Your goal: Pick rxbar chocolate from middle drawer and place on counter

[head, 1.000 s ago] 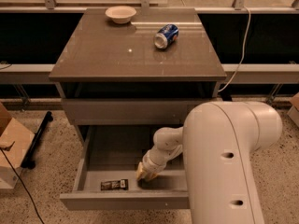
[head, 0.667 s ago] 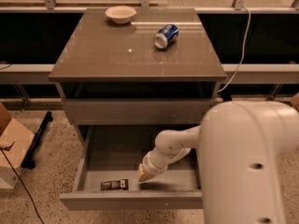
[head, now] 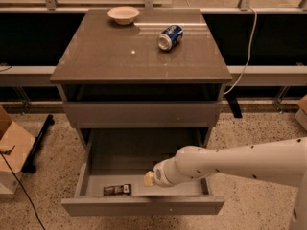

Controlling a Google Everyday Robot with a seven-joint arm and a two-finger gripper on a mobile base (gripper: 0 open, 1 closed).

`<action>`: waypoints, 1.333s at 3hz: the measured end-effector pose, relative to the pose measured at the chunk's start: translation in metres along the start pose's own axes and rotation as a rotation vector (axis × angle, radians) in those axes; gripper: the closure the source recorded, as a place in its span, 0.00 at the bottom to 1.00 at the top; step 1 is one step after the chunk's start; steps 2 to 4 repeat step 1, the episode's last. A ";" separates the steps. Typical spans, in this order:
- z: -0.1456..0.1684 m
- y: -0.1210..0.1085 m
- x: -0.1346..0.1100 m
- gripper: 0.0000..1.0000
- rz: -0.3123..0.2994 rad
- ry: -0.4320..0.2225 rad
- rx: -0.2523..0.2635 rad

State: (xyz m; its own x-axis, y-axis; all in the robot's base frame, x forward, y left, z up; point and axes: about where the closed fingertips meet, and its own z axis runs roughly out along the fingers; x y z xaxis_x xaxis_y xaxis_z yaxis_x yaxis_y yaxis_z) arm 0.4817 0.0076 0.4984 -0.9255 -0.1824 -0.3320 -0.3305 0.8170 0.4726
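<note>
The rxbar chocolate (head: pixel 116 189) is a small black wrapper lying flat on the floor of the open middle drawer (head: pixel 144 206), near its front left. My gripper (head: pixel 148 178) is raised well above the drawer floor, to the right of the bar. The white arm reaches in from the right. The counter (head: pixel 110 56) tops the cabinet above, glossy grey-brown.
A blue soda can (head: pixel 170 36) lies on its side and a pale bowl (head: pixel 123 15) stands at the back of the counter. The upper drawer front (head: pixel 144 114) is closed. A cardboard box (head: pixel 12 147) stands on the floor at left, and a cable (head: pixel 242 66) hangs at right.
The bulky white arm body has swung out to the right of the view, now showing as a long forearm. The gripper has risen, still right of the bar.
</note>
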 end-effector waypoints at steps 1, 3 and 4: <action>0.001 0.001 0.001 0.59 0.002 0.005 -0.001; 0.001 0.001 0.001 0.59 0.002 0.005 -0.001; 0.001 0.001 0.001 0.59 0.002 0.005 -0.001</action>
